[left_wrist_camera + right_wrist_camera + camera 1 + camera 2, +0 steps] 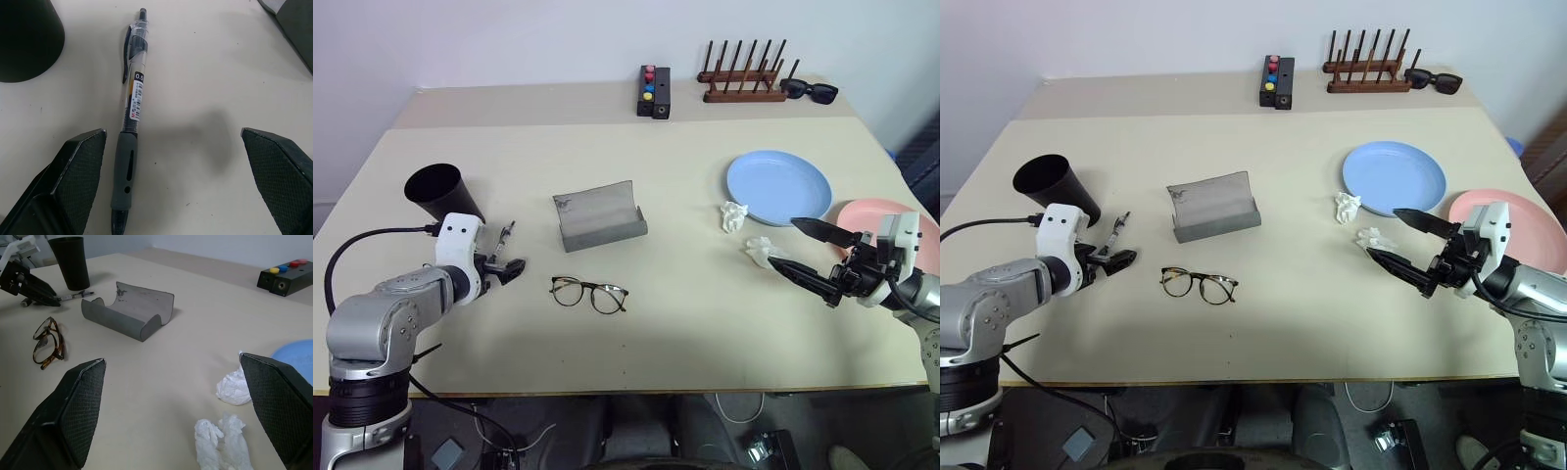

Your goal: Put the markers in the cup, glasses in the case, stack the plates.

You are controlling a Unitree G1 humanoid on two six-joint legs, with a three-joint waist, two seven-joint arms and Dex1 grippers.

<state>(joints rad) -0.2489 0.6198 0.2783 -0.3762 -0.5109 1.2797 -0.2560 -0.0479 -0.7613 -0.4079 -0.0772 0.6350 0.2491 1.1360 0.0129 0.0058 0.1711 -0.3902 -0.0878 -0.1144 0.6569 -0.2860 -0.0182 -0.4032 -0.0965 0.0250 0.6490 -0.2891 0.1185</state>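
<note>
Both grippers stand released: the left gripper (pixel 505 257) over a pen (pixel 131 117) beside the black cup (pixel 440 193), the right gripper (pixel 808 257) near crumpled tissues (pixel 762 250). Blue plate (pixel 778 186) and pink plate (pixel 881 217) lie right, the open grey case (pixel 597 215) centre, the glasses (pixel 588 293) just nearer.

L claw (pixel 504 262) & R claw (pixel 808 257): both wide open, empty.

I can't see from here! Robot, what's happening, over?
Both jaws open, holding nothing. Left gripper over the pen beside the cup. Glasses still outside the open case. Tissue wads near the blue plate.
</note>
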